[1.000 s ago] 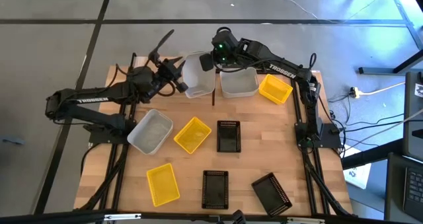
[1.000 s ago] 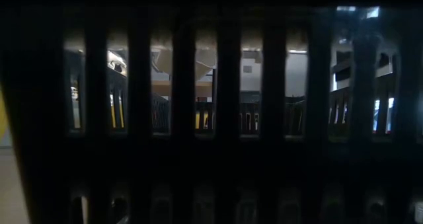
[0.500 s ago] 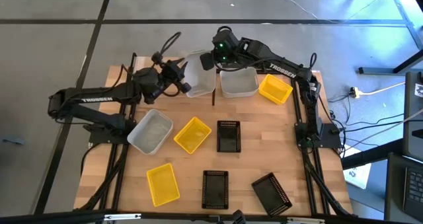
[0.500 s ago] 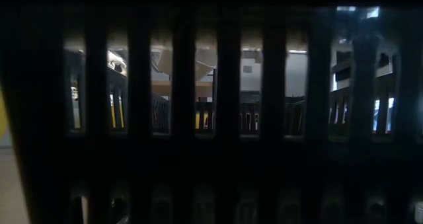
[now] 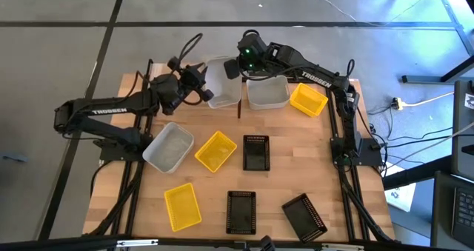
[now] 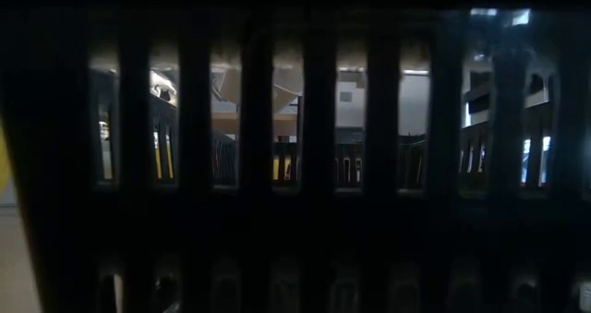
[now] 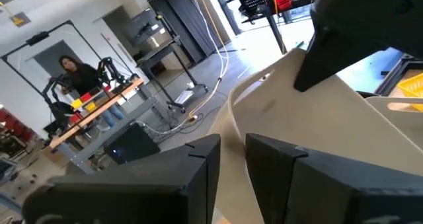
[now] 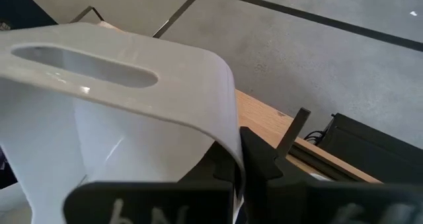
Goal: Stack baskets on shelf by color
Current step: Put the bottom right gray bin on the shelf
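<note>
Over the bench (image 5: 222, 188), far side, the white basket (image 5: 224, 90) was held in the air. It looked light, thin-walled and springy; the rim was the hold. Right pincer (image 5: 231, 69) clamped its rim; left pincer (image 5: 208, 95) straddled the opposite wall.

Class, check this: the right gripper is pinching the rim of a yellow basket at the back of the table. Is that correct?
Not quite. The right gripper is pinching the rim of a white basket, not a yellow one; the right wrist view shows it. It is at the back of the table.
</note>
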Motion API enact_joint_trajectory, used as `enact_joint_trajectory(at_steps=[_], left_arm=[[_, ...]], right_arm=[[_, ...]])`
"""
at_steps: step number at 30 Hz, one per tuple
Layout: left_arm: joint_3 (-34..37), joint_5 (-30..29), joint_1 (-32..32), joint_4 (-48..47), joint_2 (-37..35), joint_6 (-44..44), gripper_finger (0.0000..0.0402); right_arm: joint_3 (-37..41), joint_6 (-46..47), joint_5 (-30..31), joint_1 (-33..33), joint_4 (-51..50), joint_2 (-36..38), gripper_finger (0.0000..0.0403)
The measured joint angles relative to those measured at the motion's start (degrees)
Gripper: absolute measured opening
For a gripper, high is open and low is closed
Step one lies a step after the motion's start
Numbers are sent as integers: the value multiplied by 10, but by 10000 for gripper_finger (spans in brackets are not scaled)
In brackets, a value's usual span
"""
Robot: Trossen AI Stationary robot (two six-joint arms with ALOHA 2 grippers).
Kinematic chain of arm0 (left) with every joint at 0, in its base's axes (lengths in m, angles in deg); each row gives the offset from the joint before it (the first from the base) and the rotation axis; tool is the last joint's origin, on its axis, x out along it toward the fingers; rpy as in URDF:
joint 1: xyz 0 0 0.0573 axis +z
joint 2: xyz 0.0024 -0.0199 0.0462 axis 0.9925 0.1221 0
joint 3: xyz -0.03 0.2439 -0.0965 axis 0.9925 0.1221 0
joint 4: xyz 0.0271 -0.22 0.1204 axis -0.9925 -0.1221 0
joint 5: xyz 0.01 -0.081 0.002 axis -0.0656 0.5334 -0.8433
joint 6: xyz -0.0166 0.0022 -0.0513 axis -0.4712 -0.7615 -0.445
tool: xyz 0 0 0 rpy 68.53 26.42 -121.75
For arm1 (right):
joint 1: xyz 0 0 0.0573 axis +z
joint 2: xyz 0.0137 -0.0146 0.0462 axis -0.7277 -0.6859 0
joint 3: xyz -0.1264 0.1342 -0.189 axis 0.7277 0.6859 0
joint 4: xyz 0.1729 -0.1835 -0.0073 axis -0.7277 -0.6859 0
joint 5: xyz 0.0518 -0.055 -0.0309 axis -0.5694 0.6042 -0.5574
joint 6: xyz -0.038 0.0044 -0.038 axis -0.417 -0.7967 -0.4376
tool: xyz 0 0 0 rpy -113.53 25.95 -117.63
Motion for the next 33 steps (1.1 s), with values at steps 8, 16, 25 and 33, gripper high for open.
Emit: enact_joint_trajectory(at_steps=[8, 16, 25, 33], left_arm=[[0, -1, 2, 4, 13, 0, 66], [0, -20, 11, 6, 23, 2, 66], [0, -17, 13, 5, 23, 2, 60], [0, -23, 14, 5, 23, -2, 6]], right_arm=[[0, -1, 4, 2, -1, 0, 1], [0, -9, 8, 5, 0, 0, 2], [0, -10, 7, 5, 0, 0, 1], [0, -10, 5, 6, -6, -1, 2]])
